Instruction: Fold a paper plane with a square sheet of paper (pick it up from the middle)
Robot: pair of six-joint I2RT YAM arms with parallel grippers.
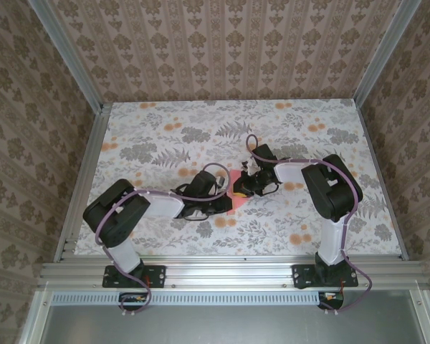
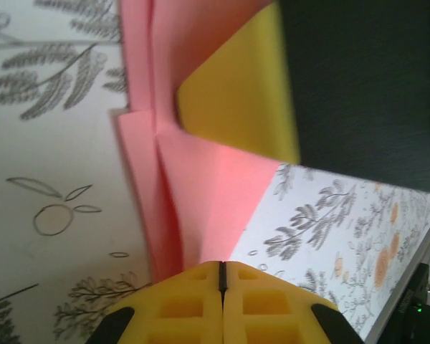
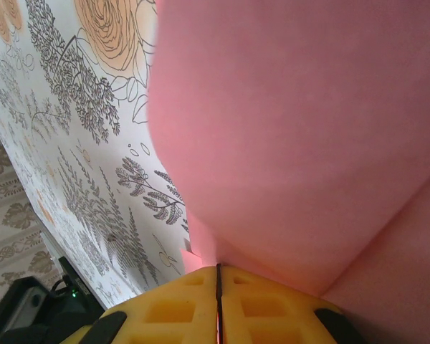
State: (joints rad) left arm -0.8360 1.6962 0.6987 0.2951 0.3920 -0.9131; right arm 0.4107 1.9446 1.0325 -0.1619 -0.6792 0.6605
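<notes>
A: Top view: pink sheet [image 1: 233,207] mid-surface [image 1: 165,129], left tool [image 1: 222,203] & right tool [image 1: 244,188] both at it.
B: Left wrist?
A: Left tool [image 2: 222,276] jaws together at sheet's [image 2: 201,186] near end. Flaps meet at a centre crease, right tool [image 2: 236,100] on top.
B: Right wrist?
A: Jaws together too, sheet [image 3: 294,129] at the tips. Pinched or not, can't tell.
B: Looks mid-fold. Next: press the crease w/o shifting it.

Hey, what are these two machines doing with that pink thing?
Two robot arms are folding a sheet of pink paper on a flower-print table. They meet over it mid-table. The left hand and the right hand are both shut, tips at the paper; whether they pinch it or just press it flat is unclear. The paper already has creases and overlapping flaps, but it is no finished plane yet.
</notes>
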